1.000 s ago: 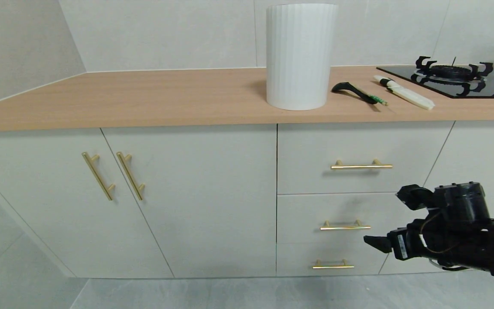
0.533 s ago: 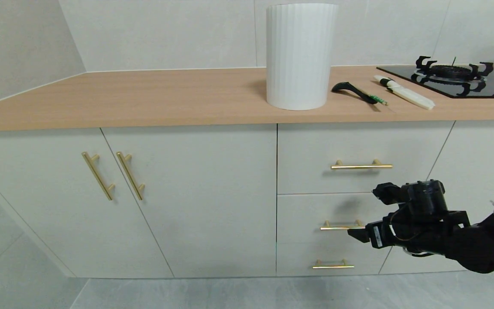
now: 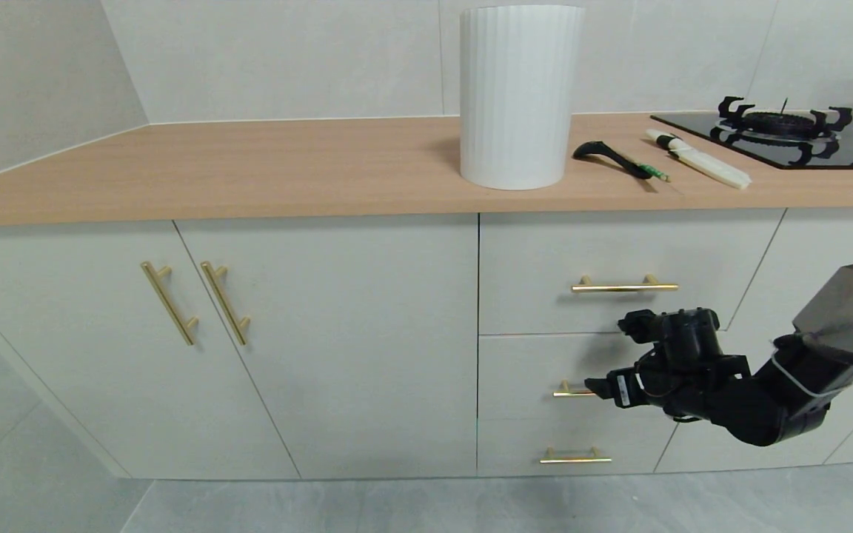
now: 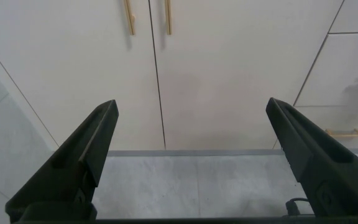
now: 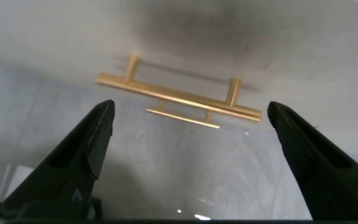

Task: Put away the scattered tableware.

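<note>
Wooden worktop (image 3: 249,163) up top, black ladle (image 3: 611,158) and white utensil (image 3: 697,164) lying loose at two o'clock, nothing stowed; right hand (image 3: 617,357), spread wide, at the middle drawer handle (image 3: 571,391), four o'clock, drawer shut.

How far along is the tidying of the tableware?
Done: nothing; the black ladle and white utensil lie on the counter, drawers shut. In hand: the right gripper, open, is at the middle drawer's handle. Left: likely open it, stow both.
</note>
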`<state>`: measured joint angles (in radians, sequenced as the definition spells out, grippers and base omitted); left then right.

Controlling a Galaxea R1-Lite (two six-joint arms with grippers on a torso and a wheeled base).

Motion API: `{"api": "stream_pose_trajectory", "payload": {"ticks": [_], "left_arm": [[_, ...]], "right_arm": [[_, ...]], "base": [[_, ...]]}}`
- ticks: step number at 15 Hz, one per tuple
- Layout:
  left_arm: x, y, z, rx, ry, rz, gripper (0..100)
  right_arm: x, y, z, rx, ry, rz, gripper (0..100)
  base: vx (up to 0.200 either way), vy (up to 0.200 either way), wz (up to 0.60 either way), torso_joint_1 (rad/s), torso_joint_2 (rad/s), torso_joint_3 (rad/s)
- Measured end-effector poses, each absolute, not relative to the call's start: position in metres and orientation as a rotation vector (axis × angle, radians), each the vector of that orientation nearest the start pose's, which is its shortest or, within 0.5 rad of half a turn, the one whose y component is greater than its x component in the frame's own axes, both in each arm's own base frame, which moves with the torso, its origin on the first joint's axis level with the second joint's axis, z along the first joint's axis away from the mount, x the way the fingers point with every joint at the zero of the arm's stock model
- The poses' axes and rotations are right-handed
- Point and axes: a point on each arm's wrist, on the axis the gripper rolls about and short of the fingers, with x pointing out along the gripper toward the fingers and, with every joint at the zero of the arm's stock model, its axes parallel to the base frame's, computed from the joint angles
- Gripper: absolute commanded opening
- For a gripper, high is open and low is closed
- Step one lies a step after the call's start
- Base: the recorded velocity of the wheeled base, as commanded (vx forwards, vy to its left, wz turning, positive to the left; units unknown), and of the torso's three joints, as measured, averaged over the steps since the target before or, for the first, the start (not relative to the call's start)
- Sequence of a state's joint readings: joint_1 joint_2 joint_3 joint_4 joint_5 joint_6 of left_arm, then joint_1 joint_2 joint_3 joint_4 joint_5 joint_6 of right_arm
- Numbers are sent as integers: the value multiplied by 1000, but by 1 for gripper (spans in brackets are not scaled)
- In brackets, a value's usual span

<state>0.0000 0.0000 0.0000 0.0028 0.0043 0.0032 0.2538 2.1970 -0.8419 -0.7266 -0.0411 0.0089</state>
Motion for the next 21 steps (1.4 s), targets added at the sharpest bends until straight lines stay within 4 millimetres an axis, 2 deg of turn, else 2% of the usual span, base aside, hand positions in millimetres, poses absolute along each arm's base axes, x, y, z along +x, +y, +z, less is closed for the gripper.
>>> {"api": "stream_pose_trajectory", "payload": {"ticks": [5,9,16,21], "left_arm": [[-23,0,75,3,3,4,100],[-23,0,75,3,2,4,100],[-23,0,75,3,2,4,100],[-23,0,75,3,2,4,100]], "right_arm": [[374,95,3,-71,643,108,100],[380,102,-12,-65,659,109,100],[383,104,-17,-21,671,92,100],[374,102,-19,-37,718,95,100]], "base": [[0,0,0,0,0,0],[0,0,0,0,0,0],[0,0,0,0,0,0],[0,0,0,0,0,0]]}}
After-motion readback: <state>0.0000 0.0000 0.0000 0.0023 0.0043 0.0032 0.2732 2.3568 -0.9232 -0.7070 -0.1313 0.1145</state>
